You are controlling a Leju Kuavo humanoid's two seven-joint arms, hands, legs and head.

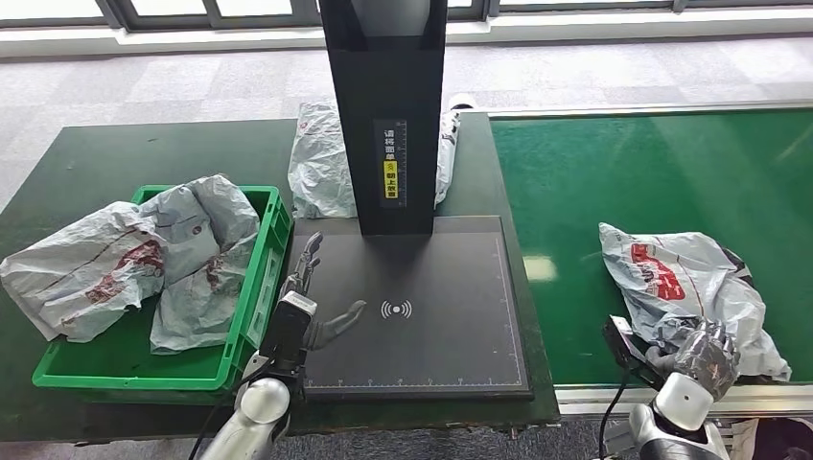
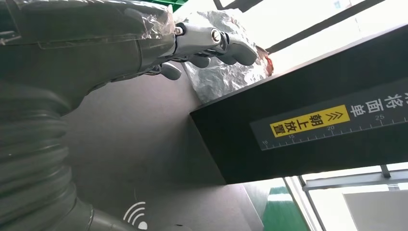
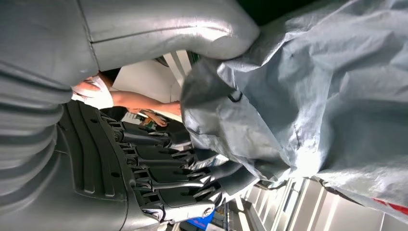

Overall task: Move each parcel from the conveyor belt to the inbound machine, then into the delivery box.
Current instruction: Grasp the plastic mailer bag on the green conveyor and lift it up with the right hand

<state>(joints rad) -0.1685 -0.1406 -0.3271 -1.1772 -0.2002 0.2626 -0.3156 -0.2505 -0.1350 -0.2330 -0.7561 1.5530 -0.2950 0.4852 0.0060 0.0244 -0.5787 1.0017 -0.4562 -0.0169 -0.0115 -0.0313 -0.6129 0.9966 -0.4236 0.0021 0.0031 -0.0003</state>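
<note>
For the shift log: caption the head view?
Right hand grips grey parcel on green conveyor; left hand open above scanner plate.

Left hand [image 2: 192, 45] empty, fingers spread over black scanner plate [image 2: 144, 144]; grey parcel [image 2: 221, 72] beyond.
</note>
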